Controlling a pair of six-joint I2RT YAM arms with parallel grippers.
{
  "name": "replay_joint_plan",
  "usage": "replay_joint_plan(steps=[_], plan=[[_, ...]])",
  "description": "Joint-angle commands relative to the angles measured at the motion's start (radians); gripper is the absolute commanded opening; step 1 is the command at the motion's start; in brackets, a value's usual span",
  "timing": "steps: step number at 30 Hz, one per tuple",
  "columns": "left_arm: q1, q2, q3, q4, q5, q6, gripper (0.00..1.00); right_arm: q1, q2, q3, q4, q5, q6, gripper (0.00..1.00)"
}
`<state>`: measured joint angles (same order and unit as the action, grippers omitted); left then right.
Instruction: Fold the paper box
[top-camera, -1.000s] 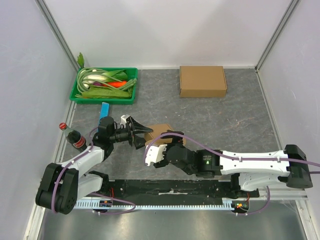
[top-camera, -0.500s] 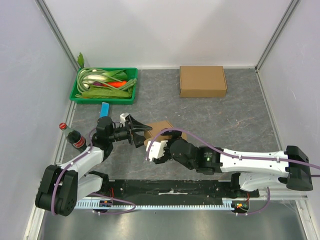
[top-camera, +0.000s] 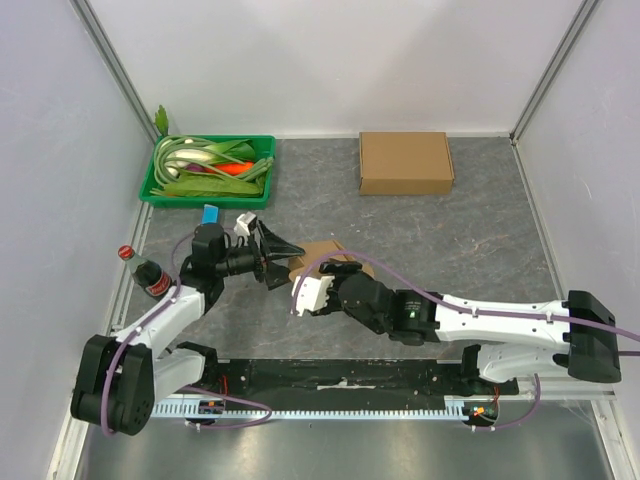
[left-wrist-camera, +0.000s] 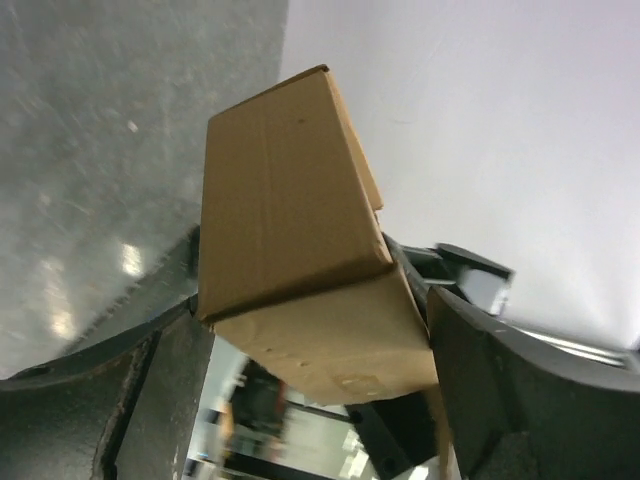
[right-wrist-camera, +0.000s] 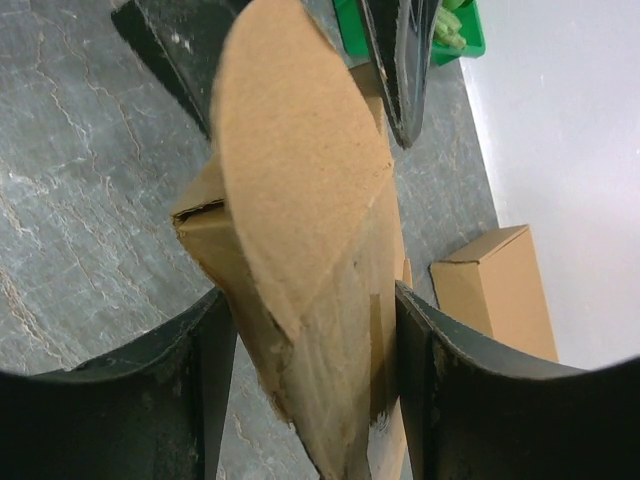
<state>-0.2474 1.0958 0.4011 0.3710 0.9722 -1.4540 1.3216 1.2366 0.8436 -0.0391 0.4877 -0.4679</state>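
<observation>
Overall, grey veined tabletop (top-camera: 450, 250) beneath paper box (top-camera: 320, 249), pale walls (top-camera: 350, 60) around.

Overhead view from high behind, wrist views close in (facing each other), all sharing the paper box (top-camera: 322, 249)

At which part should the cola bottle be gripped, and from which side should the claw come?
Probably the neck just under the red cap of the cola bottle, coming from the right: it stands upright close to the left wall.
</observation>
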Motion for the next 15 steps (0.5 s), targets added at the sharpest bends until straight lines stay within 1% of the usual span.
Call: replay_joint_plan(steps=[1, 2, 3, 4, 5, 6, 7, 8, 9, 10, 11, 12, 13, 14, 15], plan=[[0.017, -0.062, 0.059, -0.282, -0.098, 0.505, 0.91, -0.053, -0.028, 0.063, -0.095, -0.047, 0.089, 0.53], [0.040, -0.095, 0.058, -0.320, -0.127, 0.556, 0.91, -0.079, -0.028, 0.083, -0.144, -0.079, 0.103, 0.53], [0.051, -0.120, 0.059, -0.407, -0.194, 0.604, 0.91, -0.090, -0.025, 0.107, -0.253, -0.119, 0.136, 0.53], [0.059, -0.144, 0.064, -0.441, -0.234, 0.714, 0.90, -0.099, -0.023, 0.150, -0.307, -0.147, 0.150, 0.53], [0.063, -0.198, 0.083, -0.493, -0.287, 0.768, 0.90, -0.134, -0.013, 0.170, -0.358, -0.173, 0.166, 0.54], [0.062, -0.214, 0.096, -0.571, -0.391, 0.817, 0.90, -0.153, 0.001, 0.199, -0.478, -0.240, 0.204, 0.54], [0.063, -0.226, 0.103, -0.589, -0.424, 0.896, 0.89, -0.168, 0.017, 0.265, -0.534, -0.268, 0.222, 0.54], [0.062, -0.225, 0.110, -0.592, -0.446, 0.911, 0.88, -0.189, 0.047, 0.293, -0.582, -0.297, 0.233, 0.54], [0.060, -0.214, 0.108, -0.563, -0.434, 0.911, 0.87, -0.200, 0.060, 0.329, -0.643, -0.355, 0.250, 0.55], [0.060, -0.202, 0.110, -0.555, -0.423, 0.893, 0.84, -0.215, 0.073, 0.348, -0.672, -0.389, 0.256, 0.56], [0.060, -0.194, 0.122, -0.560, -0.435, 0.880, 0.83, -0.249, 0.116, 0.370, -0.753, -0.429, 0.261, 0.57], [0.060, -0.186, 0.125, -0.551, -0.431, 0.870, 0.82, -0.262, 0.142, 0.421, -0.800, -0.466, 0.271, 0.57], [0.057, -0.185, 0.125, -0.534, -0.414, 0.870, 0.80, -0.271, 0.170, 0.442, -0.839, -0.484, 0.275, 0.57], [0.054, -0.183, 0.128, -0.521, -0.386, 0.879, 0.79, -0.295, 0.223, 0.460, -0.911, -0.539, 0.275, 0.57], [0.048, -0.180, 0.130, -0.509, -0.373, 0.894, 0.78, -0.304, 0.250, 0.495, -0.938, -0.561, 0.278, 0.56]])
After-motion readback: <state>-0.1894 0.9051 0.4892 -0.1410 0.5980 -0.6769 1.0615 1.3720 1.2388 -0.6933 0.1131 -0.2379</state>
